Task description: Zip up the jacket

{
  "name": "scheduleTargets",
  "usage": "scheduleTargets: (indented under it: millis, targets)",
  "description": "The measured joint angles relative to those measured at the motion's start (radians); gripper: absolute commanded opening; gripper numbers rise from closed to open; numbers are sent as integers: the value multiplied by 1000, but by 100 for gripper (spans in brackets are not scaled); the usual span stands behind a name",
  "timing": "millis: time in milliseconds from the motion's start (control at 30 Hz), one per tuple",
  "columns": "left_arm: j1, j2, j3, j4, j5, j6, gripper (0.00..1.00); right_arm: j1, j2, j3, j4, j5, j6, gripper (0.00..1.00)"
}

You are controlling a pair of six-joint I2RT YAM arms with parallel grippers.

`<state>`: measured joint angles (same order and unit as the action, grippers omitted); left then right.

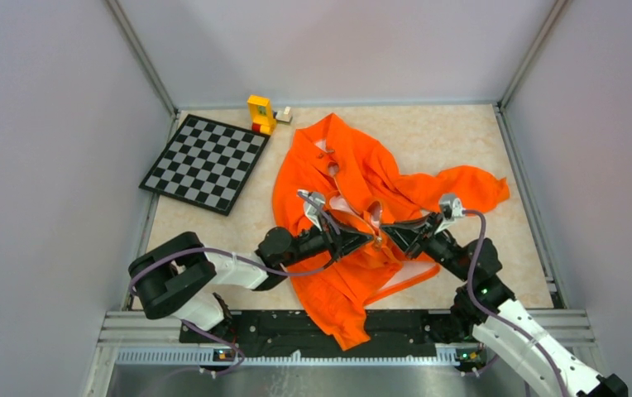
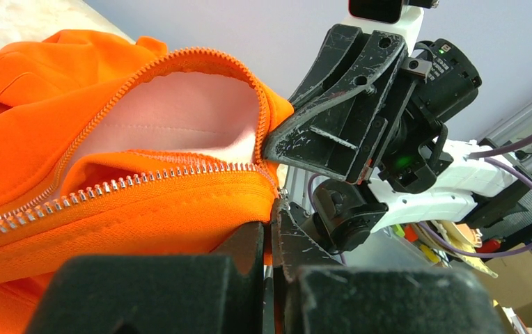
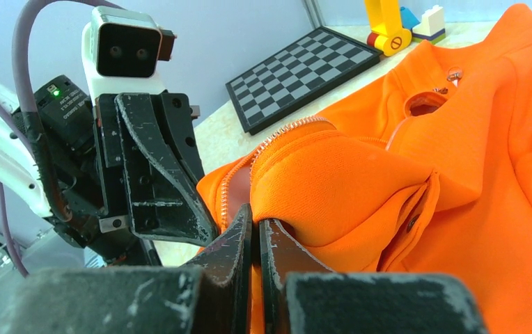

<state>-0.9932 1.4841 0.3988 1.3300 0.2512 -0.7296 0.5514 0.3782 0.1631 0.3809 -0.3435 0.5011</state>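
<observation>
The bright orange jacket (image 1: pixel 354 178) lies crumpled on the table's middle, one sleeve hanging over the near edge. Both grippers meet tip to tip at its front opening. My left gripper (image 1: pixel 368 241) is shut on the jacket's zipper edge; in the left wrist view its jaws (image 2: pixel 271 229) pinch orange fabric just below the metal zipper teeth (image 2: pixel 110 188), with pale pink lining (image 2: pixel 173 115) above. My right gripper (image 1: pixel 387 236) is shut on the opposite fabric edge (image 3: pixel 333 188); its jaws pinch it at the tip (image 3: pixel 255 226). The zipper stands open here.
A black-and-white checkerboard (image 1: pixel 205 161) lies at the back left. A yellow block toy (image 1: pixel 260 114) and a small white block (image 1: pixel 284 115) stand by the back wall. The enclosure walls ring the table; the metal rail (image 1: pixel 313 331) runs along the near edge.
</observation>
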Motion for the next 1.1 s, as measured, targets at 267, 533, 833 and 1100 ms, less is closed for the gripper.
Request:
scheduleTargets:
  millis: [267,533,833,1100]
  targets:
    - [-10,0,23,-30,-14,7,0,0,13,15,-18,24,-1,0]
    - [-19,0,45,-75,-30,18,0,0,23,26,-24,43,3,0]
    - [-25,0,87,-174,-82,26,0,0,39,56,-47,61,37,0]
    - [-37,0,105,-246,-142,36,0,2,78,75,-76,79,95,0]
